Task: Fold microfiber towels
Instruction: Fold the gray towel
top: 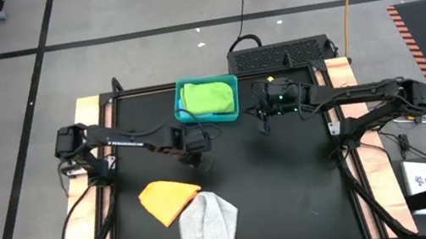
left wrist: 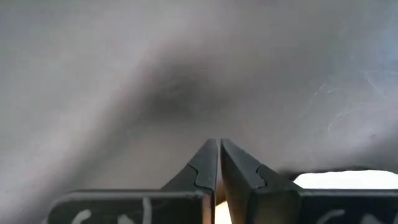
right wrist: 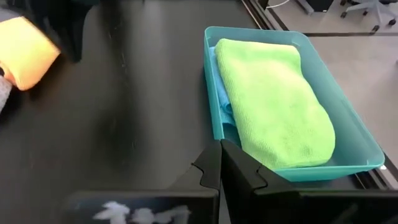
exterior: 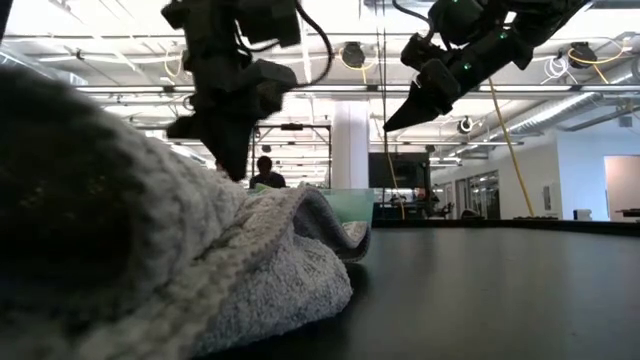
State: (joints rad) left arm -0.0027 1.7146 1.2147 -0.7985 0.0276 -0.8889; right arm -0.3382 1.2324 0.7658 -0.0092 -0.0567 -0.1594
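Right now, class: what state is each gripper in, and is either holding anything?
Left gripper: fingers almost together, holding nothing, above the mat near the orange towel.
Right gripper: shut, empty, beside the teal bin.

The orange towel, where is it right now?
In the high view the orange towel lies front-left on the table, touching the grey towel, below the left end effector.

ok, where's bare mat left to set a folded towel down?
Widest bare stretch: the black mat to the right of the grey towel, below the right gripper. A smaller patch lies left of the orange towel. Crowded: the front left, where orange and grey towels touch, and the teal bin filled by the lime green towel, left gripper beside it.
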